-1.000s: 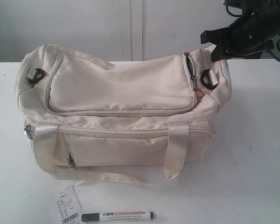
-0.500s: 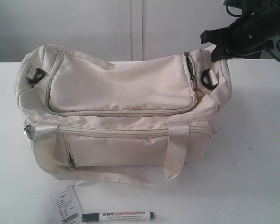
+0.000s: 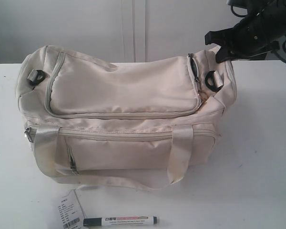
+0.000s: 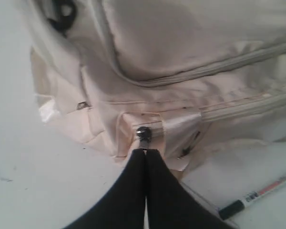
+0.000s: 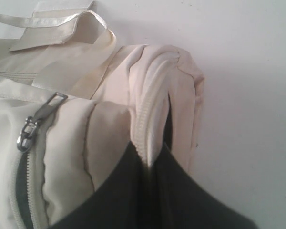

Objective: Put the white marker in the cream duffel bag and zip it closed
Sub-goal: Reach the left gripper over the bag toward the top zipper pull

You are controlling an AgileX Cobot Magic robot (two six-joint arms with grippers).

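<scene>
One table: white, under the cream duffel bag.
Bag: lying flat, with a small dark gap in its top zip.
Right gripper: squeezed tight on a fold of cloth at the bag's end.
Left gripper: closed up tight, holding nothing, pointing at the bag's corner.
White marker: outside the bag, by its front pocket side.
Paper tag: by the bag's front too.

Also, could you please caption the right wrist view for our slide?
Right gripper pinching the end of the cream bag, near its metal zipper pull.
</scene>
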